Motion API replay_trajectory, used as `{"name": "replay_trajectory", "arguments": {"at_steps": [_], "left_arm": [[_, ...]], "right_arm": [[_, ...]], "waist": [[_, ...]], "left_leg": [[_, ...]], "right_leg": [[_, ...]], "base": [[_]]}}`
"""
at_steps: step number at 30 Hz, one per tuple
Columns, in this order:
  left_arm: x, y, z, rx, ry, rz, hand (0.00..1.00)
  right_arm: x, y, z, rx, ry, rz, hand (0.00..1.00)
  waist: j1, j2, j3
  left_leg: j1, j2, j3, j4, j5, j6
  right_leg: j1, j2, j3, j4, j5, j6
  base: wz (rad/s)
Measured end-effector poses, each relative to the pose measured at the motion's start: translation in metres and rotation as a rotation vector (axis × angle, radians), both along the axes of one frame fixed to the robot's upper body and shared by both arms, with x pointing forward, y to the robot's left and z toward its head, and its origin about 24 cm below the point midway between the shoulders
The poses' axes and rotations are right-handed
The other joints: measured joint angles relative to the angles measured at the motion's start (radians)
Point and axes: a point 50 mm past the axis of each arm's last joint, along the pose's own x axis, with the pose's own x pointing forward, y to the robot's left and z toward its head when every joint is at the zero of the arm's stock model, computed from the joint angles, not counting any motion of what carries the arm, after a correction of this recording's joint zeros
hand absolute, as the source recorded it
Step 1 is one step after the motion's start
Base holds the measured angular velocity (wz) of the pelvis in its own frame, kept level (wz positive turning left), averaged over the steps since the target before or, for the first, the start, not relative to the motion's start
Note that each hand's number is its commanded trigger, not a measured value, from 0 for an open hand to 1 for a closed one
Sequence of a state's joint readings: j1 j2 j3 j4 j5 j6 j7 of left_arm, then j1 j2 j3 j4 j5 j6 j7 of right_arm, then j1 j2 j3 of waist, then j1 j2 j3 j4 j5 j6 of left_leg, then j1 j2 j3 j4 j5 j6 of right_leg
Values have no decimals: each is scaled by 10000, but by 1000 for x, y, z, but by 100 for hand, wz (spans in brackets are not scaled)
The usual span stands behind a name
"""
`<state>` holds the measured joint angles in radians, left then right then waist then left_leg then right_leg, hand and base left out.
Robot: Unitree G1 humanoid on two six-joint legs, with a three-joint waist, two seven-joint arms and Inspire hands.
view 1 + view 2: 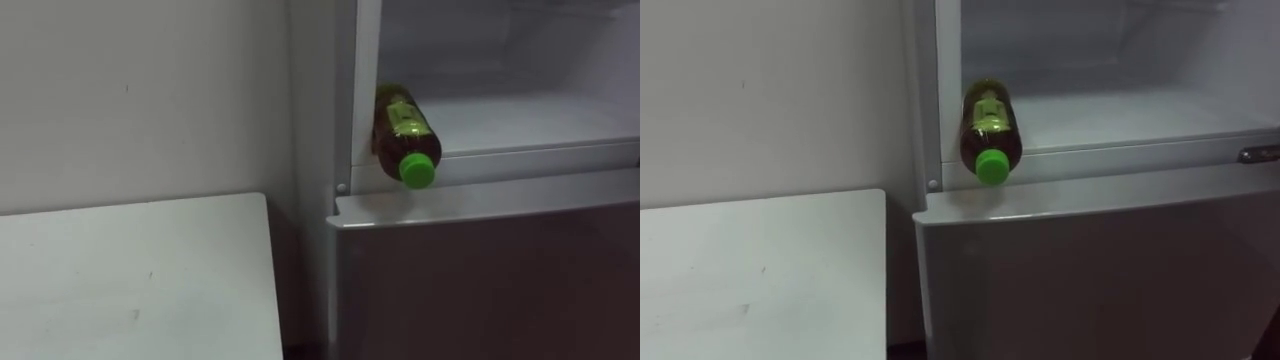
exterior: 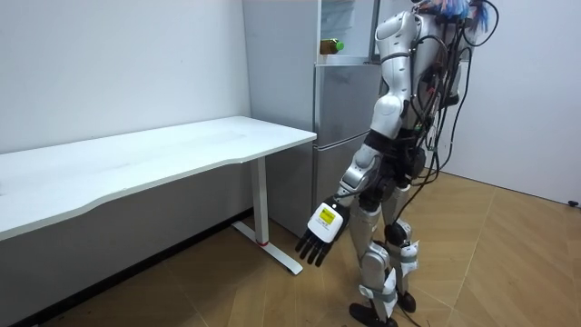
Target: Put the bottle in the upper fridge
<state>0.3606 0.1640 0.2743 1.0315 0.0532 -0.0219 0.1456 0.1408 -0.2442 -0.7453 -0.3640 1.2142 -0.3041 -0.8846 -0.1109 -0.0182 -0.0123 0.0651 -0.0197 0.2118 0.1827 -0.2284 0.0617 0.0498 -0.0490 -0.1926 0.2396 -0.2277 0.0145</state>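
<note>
Down by my left thigh, in the room view, my left hand (image 2: 320,238) hangs with its fingers straight, loosely spread and holding nothing. I stand facing the fridge, with the white table (image 1: 130,285) to my left. The bottle (image 1: 404,128) lies on its side in the upper fridge (image 1: 540,120), tucked into the near left corner against the side wall. Its green cap (image 1: 418,168) points back at me and seems to jut past the front sill, just above the closed lower door (image 1: 480,285). I judge the placing nearly done, and what remains is seating it deeper. To do that well I would raise 1 hand to the cap and push with flat fingers along the bottle's length. I would keep it against the wall so it cannot roll sideways or tip out over the sill. The bottle's base is lost behind the fridge frame and in shadow, so I cannot tell how far in it reaches. The upper door is cut off at the picture's edge, and I cannot say whether it would clear the cap
</note>
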Motion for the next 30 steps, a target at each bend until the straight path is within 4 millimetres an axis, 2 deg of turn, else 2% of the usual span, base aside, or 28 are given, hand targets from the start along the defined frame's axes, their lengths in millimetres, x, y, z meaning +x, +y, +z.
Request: {"name": "replay_trajectory", "arguments": {"at_steps": [1,6,11,17,22,26,30], "left_arm": [[-2,-1,-1,-35,47,22,0],[-10,-6,-3,-170,295,190,0],[-20,-5,-2,-123,423,505,0],[-16,-4,-2,-74,44,504,0],[-16,-6,-3,-307,4,460,0],[-18,-6,-3,-395,46,478,0],[-17,-6,-3,-395,8,460,0]], "right_arm": [[-1,3,5,-253,-64,-15,0],[-4,5,8,-967,614,-353,0],[-10,7,14,-2572,1875,-1048,0],[-6,12,17,-3850,3236,-1414,0],[2,18,14,-4175,3723,-1039,0],[2,19,11,-4157,3934,-891,0],[3,20,10,-4206,4019,-805,0]], "waist": [[-7,6,4],[91,5,4],[52,-23,-2],[45,-110,37],[20,-207,60],[34,-314,112],[27,-354,123]], "left_leg": [[-11,0,-2,0,0,0],[15,-31,-19,23,2,4],[-6,-95,-171,65,4,7],[-8,-112,-188,99,6,10],[-44,-110,-206,169,4,11],[-93,-113,-239,211,3,12],[-128,-112,-269,220,3,12]], "right_leg": [[-10,0,-1,-7,-2,-3],[-8,-28,2,-9,-38,10],[24,-75,-45,30,-137,31],[10,-132,-126,130,-193,42],[14,-152,-191,138,-195,39],[11,-166,-256,132,-195,40],[3,-165,-289,126,-195,40]], "base": [[0],[0],[6],[1],[1],[4],[2]]}}
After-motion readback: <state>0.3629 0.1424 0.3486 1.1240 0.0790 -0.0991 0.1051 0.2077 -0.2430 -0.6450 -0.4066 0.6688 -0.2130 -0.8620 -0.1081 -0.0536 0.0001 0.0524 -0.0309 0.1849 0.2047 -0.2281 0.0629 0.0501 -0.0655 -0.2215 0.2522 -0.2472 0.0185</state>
